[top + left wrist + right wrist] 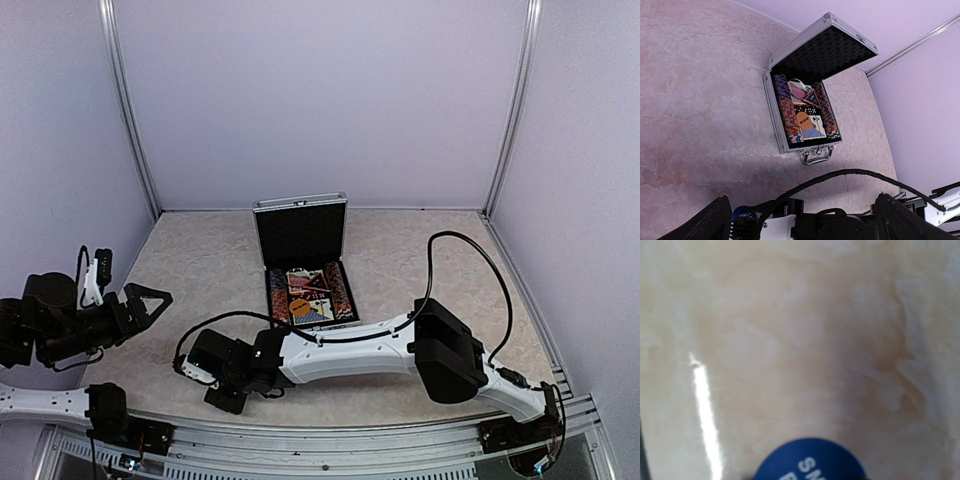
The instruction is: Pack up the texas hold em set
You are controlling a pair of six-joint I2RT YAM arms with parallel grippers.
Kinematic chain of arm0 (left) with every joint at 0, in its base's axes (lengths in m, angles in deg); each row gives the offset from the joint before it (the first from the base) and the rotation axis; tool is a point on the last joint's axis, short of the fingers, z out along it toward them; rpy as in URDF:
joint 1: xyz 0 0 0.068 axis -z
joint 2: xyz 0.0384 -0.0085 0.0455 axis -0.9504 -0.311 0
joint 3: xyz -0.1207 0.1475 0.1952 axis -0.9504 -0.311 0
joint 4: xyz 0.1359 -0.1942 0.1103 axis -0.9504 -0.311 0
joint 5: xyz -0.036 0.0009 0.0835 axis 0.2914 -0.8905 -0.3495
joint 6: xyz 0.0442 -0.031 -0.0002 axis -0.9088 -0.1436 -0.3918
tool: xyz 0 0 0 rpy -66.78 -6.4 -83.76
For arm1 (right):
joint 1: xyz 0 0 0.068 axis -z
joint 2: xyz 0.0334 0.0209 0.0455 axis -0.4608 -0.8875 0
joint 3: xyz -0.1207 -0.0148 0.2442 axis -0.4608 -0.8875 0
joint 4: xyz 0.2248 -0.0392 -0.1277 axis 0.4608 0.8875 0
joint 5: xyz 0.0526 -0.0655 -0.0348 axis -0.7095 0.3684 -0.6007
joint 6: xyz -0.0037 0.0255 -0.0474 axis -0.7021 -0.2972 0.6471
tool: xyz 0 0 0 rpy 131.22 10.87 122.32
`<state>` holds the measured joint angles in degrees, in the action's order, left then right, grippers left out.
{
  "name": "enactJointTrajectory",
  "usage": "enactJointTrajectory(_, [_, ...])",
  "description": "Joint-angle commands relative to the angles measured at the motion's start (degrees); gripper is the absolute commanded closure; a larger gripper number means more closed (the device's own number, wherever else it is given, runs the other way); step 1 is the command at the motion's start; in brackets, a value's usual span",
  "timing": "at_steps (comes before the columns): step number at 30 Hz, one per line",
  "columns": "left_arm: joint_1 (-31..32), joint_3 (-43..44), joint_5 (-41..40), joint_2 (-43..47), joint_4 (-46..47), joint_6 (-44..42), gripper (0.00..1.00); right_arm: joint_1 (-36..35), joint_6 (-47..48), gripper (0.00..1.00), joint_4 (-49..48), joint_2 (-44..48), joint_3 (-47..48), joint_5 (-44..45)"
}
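One blue disc (810, 462) lies near-left, outside the open briefcase (305, 295) farther back. The right gripper (210, 385) hangs low over it, presumably to fetch it; its jaws stand half open; I cannot tell whether they are moving. The left gripper (150, 302) waits, spread apart.

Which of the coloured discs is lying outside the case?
The blue disc, beside the right gripper; the orange disc lies inside the open case, between the chip rows.

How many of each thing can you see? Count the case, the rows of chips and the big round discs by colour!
Case: 1
Chip rows: 2
Orange disc: 1
Blue disc: 1
Total: 5
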<state>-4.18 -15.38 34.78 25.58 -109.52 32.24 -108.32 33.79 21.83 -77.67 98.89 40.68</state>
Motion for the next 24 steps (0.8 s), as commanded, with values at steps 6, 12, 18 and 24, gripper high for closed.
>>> enactJointTrajectory(6, [0.07, 0.30, -0.79, 7.29, -0.56, 0.45, 0.01, -0.29, 0.53, 0.58, 3.70, -1.72, -0.11, 0.96])
enactJointTrajectory(12, [0.12, 0.27, -0.73, 7.34, -0.34, 0.30, 0.01, -0.08, 1.50, 0.48, 3.88, 0.27, 0.42, 2.78])
enactJointTrajectory(18, [0.08, 0.25, -0.63, 7.42, -0.59, 0.36, 0.01, 1.03, 0.74, 0.43, 3.00, 1.43, 0.94, 0.25])
enactJointTrajectory(24, [0.11, -0.16, -0.61, 7.93, -0.67, 0.56, 0.01, 2.18, -0.17, 0.40, 2.75, 0.58, 1.71, -2.02])
